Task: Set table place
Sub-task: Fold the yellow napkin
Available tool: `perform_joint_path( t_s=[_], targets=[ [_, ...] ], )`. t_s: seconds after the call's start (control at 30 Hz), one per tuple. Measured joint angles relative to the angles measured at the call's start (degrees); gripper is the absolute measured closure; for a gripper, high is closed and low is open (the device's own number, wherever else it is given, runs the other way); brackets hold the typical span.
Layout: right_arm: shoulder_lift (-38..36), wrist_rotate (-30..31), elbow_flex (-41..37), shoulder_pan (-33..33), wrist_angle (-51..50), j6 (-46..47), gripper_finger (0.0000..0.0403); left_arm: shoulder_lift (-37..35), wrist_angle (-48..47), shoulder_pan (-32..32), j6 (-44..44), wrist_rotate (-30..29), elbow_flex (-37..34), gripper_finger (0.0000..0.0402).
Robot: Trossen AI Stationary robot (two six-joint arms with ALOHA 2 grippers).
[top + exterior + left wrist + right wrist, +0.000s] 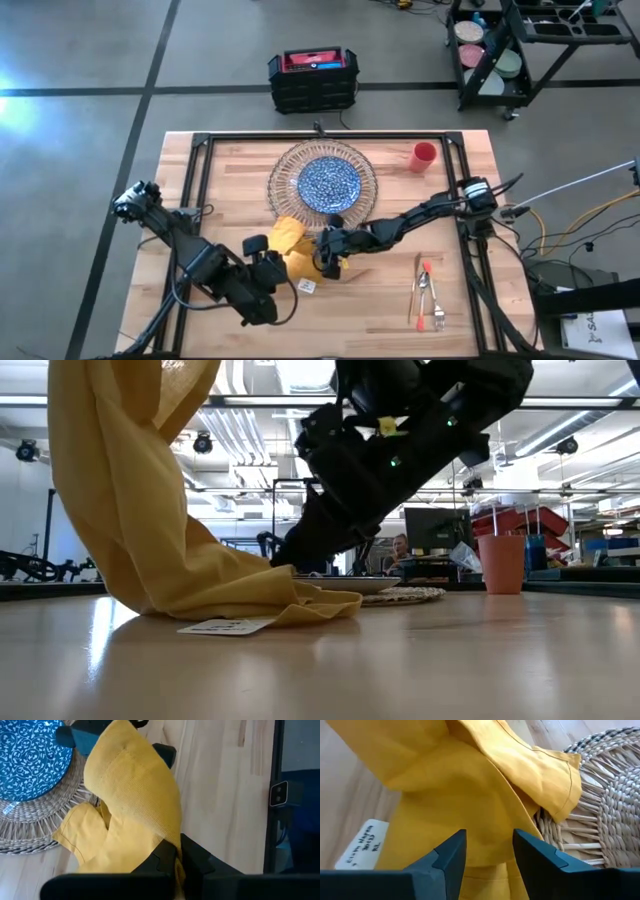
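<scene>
A yellow cloth napkin (pixel 293 240) is lifted at the table's middle, just near of a blue-patterned plate (pixel 330 181) that lies on a wide round ribbed charger (pixel 283 168). My left gripper (pixel 177 855) is shut on the napkin; it comes from the left (pixel 280 263). My right gripper (pixel 490 852) is open and sits close over the napkin's right side (pixel 328 255). A small red cup (pixel 424 155) stands at the far right. Orange-handled cutlery (pixel 428 290) lies near the front right. My left gripper pinches a bunched part of the napkin (pixel 167 837) between its two fingers. From there the cloth hangs down slack. Its lower end (pixel 270 603) lies crumpled on the table, with a white label (pixel 225 626) beside it. My right gripper's open fingers (pixel 451 851) lie close to the cloth; whether they touch it, I cannot tell.
The table's black frame rail (pixel 200 150) runs along the left, far and right sides. A black crate (pixel 312 78) and a cart (pixel 520 50) stand on the floor beyond the table. Bare wood (pixel 370 315) lies along the front edge, between the napkin and the cutlery.
</scene>
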Motion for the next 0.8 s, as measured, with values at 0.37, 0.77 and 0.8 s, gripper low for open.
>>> perform_joint_path(
  t_s=[0.37,0.77,0.8],
  targets=[
    [-1.2,1.6,0.4,-1.9,-3.7,-1.8,0.025,0.0,-0.5,-3.8,-5.5,-3.6,0.0,0.0402],
    [-0.9,-1.5,0.3,-2.5,-1.7,-1.6,0.0269,0.0,-1.1,-4.3,-6.4,-4.6,0.0,0.0401],
    [-0.9,-1.7,0.3,-2.5,-1.5,-1.8,0.0273,0.0,-1.1,-4.3,-6.4,-4.7,0.0,0.0401]
  ],
)
